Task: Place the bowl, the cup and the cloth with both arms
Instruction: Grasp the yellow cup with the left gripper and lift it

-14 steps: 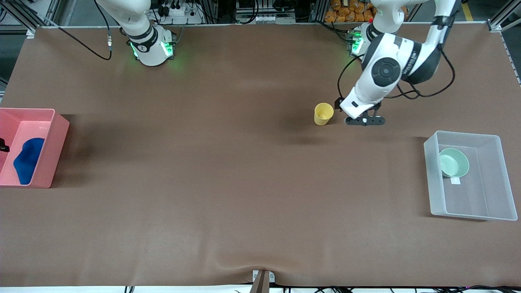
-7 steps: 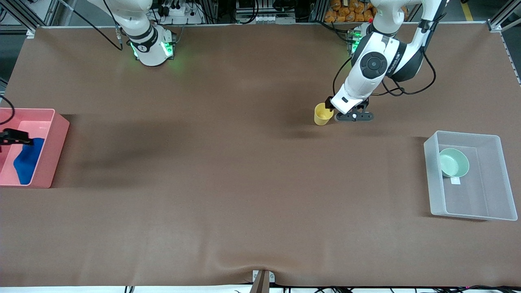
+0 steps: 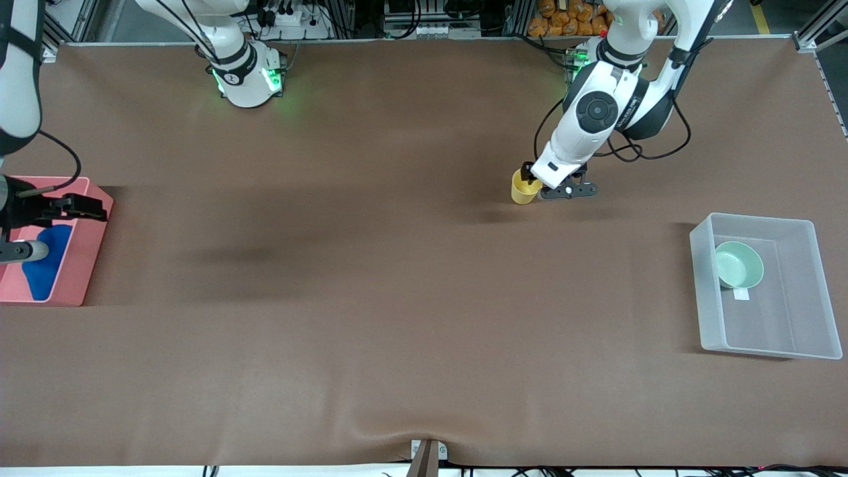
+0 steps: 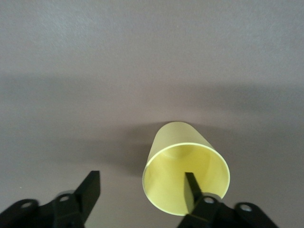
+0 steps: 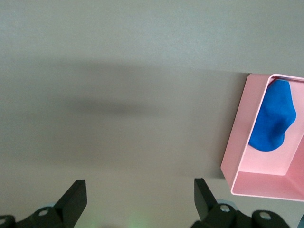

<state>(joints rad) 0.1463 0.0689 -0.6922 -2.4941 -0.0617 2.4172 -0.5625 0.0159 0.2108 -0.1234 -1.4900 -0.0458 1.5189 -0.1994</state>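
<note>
The bowl sits in the clear bin, the cloth in the pink bin. Left gripper, open, straddles the cup rim, apparently ungrasped. Right gripper hangs open above the table beside the pink bin.

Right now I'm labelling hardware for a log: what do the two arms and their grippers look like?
Both arms are white, rounded segments with black joint bands; the left arm carries a black round cap and looping black cables. Bases glow green. The left gripper and right gripper have flat black fingers on black bodies.
</note>
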